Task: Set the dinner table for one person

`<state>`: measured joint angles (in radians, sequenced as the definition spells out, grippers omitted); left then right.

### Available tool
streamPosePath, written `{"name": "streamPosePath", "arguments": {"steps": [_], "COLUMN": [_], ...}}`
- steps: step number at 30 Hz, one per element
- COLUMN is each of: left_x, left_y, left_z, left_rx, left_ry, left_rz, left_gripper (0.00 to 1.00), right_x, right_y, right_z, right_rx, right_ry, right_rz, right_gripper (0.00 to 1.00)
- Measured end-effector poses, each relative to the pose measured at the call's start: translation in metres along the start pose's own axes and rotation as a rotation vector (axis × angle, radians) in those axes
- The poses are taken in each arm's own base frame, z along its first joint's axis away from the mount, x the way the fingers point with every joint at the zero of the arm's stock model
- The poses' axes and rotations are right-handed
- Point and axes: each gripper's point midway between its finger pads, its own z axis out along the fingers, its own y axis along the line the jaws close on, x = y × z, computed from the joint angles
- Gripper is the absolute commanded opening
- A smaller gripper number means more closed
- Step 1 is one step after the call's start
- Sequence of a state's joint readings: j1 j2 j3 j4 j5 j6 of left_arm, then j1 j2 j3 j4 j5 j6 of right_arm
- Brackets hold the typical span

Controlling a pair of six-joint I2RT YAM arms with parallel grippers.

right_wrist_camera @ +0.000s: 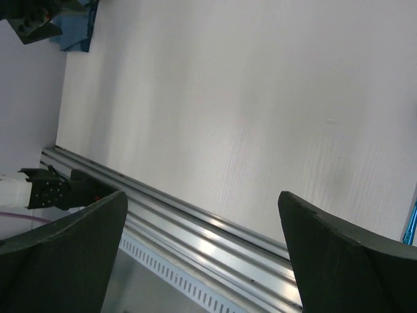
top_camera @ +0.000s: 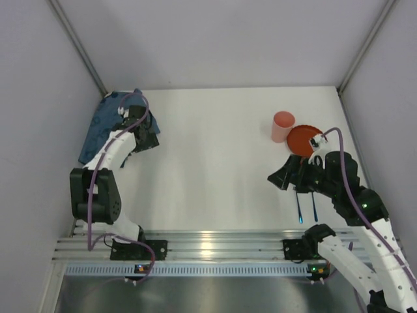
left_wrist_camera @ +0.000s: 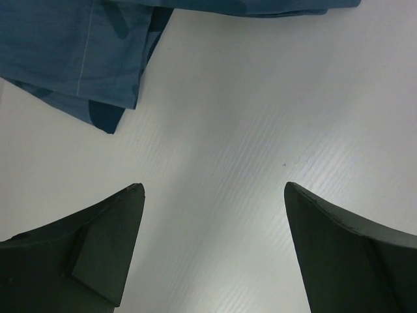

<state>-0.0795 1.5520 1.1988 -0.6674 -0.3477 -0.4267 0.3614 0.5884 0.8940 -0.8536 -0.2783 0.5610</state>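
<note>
The white dinner table (top_camera: pixel 215 150) fills the top view. A dark blue cloth placemat (top_camera: pixel 104 124) lies crumpled at the far left; its edge shows in the left wrist view (left_wrist_camera: pixel 85 59). My left gripper (top_camera: pixel 144 139) is open and empty just beside the placemat, over bare table (left_wrist_camera: pixel 215 189). A pink cup (top_camera: pixel 282 126) and an orange plate (top_camera: pixel 305 139) stand at the far right. Two blue-handled utensils (top_camera: pixel 306 207) lie below my right gripper (top_camera: pixel 281 177), which is open and empty above the table (right_wrist_camera: pixel 202 195).
Grey walls close in the table on the left, right and back. An aluminium rail (top_camera: pixel 208 246) runs along the near edge, also shown in the right wrist view (right_wrist_camera: pixel 195 228). A blue utensil tip shows at the right edge of that view (right_wrist_camera: pixel 410 222).
</note>
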Motion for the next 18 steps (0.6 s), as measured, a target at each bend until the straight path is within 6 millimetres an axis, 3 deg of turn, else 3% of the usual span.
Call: {"name": "streamPosePath", "arguments": {"steps": [6,11,18], "left_x": [0.003,-0.011,-0.041], "left_y": [-0.019,-0.037,-0.036], "left_z": [0.056,0.104,0.130], "left_rx": [0.002,0.053,0.061], "left_ry": [0.083,0.111,0.055], "left_rz": [-0.029,-0.223,-0.549], "left_gripper": [0.92,0.94,0.94], "right_x": [-0.001,0.000,-0.007], "right_y": [-0.014,-0.028,-0.038], "right_z": [0.015,0.031,0.054], "right_rx": [0.072,0.148,0.208], "right_ry": [0.040,0.091,0.121], "right_rz": [-0.001,0.014,0.030], "right_gripper": [1.00,1.00,1.00]}}
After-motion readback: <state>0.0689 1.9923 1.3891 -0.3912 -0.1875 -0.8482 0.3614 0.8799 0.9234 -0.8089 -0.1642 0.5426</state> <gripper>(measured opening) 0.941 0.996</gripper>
